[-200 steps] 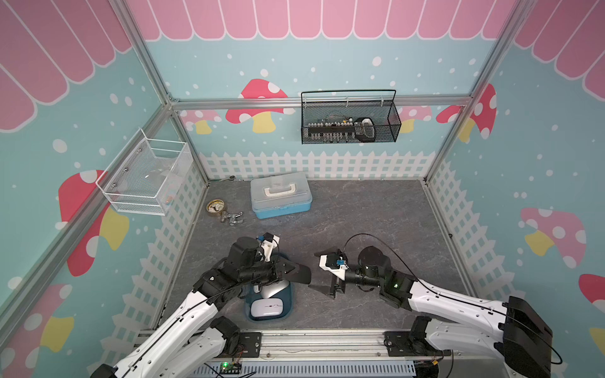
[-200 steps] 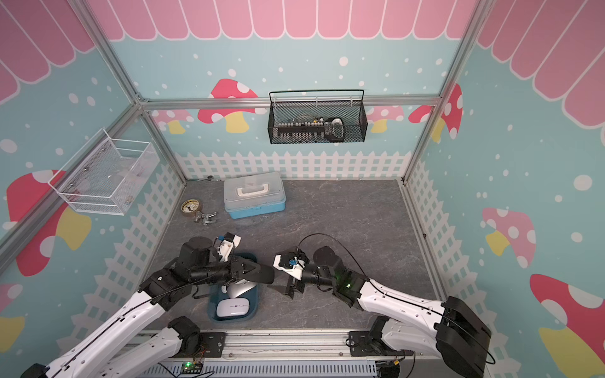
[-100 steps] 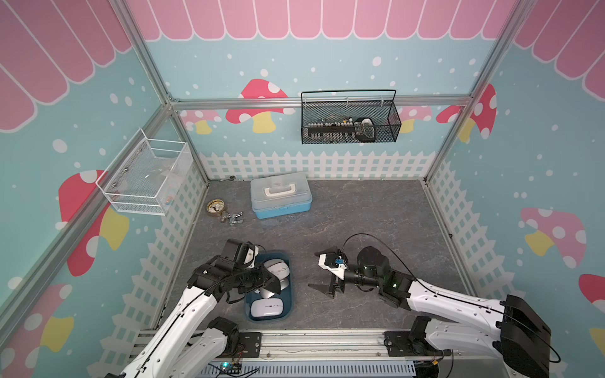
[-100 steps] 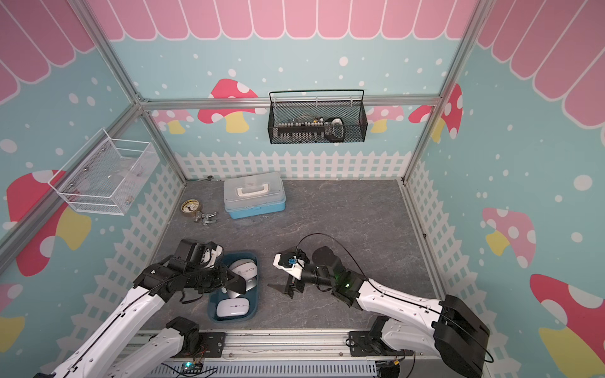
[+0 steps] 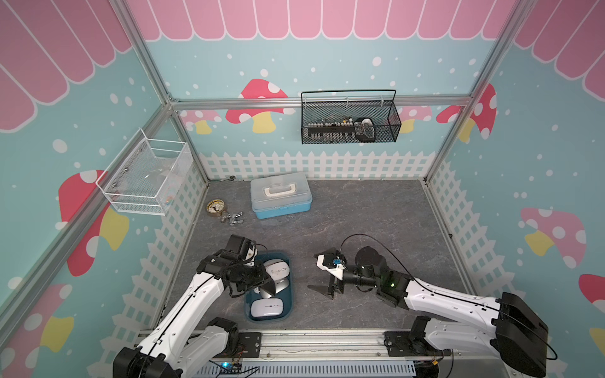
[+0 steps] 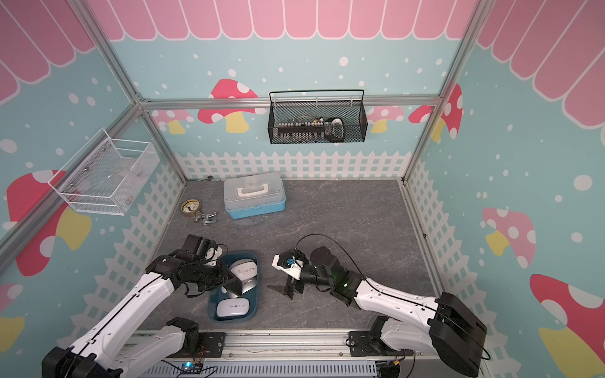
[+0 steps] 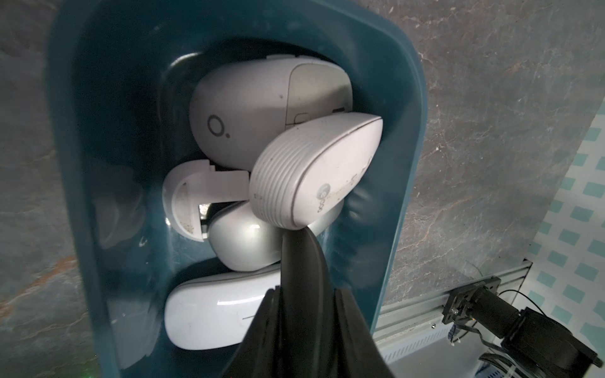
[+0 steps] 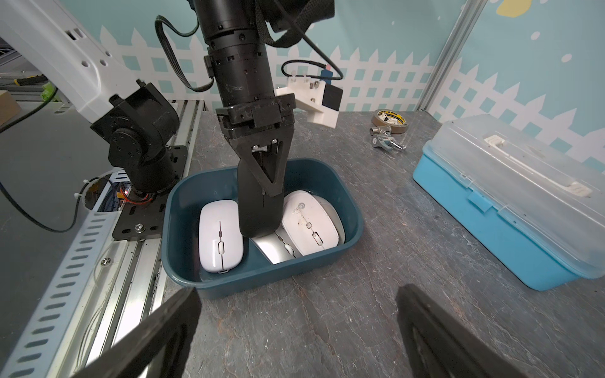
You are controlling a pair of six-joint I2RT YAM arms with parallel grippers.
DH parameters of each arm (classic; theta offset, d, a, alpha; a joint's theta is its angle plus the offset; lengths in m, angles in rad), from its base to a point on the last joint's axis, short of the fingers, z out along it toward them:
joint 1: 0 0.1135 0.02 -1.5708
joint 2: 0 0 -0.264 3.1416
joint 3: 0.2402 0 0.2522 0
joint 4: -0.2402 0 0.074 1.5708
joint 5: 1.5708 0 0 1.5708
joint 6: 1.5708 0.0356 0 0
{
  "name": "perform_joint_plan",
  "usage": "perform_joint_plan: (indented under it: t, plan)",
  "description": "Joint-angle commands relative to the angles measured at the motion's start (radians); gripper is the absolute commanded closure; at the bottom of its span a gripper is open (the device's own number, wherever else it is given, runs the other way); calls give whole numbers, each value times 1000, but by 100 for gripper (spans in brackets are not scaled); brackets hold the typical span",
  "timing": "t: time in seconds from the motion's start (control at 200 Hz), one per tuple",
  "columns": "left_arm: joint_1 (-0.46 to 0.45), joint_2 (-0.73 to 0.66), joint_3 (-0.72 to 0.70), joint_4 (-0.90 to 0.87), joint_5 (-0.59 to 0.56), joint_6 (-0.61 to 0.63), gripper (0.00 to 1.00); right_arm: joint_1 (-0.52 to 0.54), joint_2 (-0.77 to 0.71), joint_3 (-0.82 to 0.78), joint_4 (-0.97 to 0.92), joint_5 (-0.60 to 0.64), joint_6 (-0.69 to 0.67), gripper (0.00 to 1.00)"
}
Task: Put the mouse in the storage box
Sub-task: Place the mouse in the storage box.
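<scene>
The storage box (image 5: 293, 294) sits on the grey table (image 5: 376, 222) near its front edge, toward the left corner, with mice lying inside. In both top views the left gripper (image 5: 270, 288) hangs over the middle of the box and covers part of the load. Only a flat white mouse (image 5: 266, 308) at the front end and a tilted white mouse (image 5: 277, 268) at the back end show clearly.

The right wrist view adds that the left gripper's jaws are only a little open. Its tip points down between the flat mouse and a silver mouse (image 8: 278, 250).

Only the left wrist view shows a fourth mouse (image 7: 248, 108) with a ring mark, partly behind the tilted one. It also shows a loose white cover (image 7: 196, 196) on the box floor.

The right gripper (image 5: 324, 289) is over bare table just right of the box, jaws spread wide and empty. Its own camera shows the two fingers (image 8: 157, 340) far apart. A blue case (image 5: 281, 199) stands near the back edge.
</scene>
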Motion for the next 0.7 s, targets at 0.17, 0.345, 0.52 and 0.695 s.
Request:
perform_joint_plan:
  t: [0.17,0.345,0.52,0.695]
  plan:
    - [18,14,-31,38,-6,33,83,4,27,8,5,-21,34,1]
    - [28,10,-31,38,-15,28,67,3,42,18,-6,-19,36,1]
    - [35,3,-17,29,-43,15,1,4,50,18,-6,-26,45,1]
    - [38,-24,8,10,-76,3,1,3,60,24,-15,-33,45,1]
